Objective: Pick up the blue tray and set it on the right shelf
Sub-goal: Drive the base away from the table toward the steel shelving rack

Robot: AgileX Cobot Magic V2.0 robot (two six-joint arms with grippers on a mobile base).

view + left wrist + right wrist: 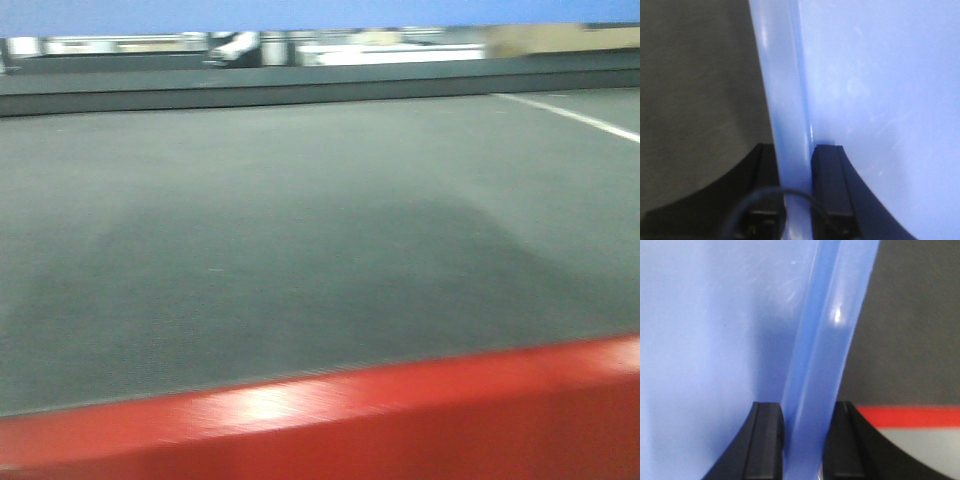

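The blue tray fills both wrist views. In the left wrist view its light-blue floor [880, 100] is to the right and its rim runs down between the black fingers. My left gripper [796, 155] is shut on that rim. In the right wrist view the tray floor [705, 330] is to the left, and my right gripper [805, 412] is shut on the opposite rim. In the front view a thin blue band [300, 14] along the top edge is the tray held up. The right shelf is out of view.
A black-matted table [300, 230] with a red front edge [400, 420] lies below in the front view, with a white line [570, 115] at its far right. The red edge [910, 416] also shows under the right wrist, with grey floor beneath it.
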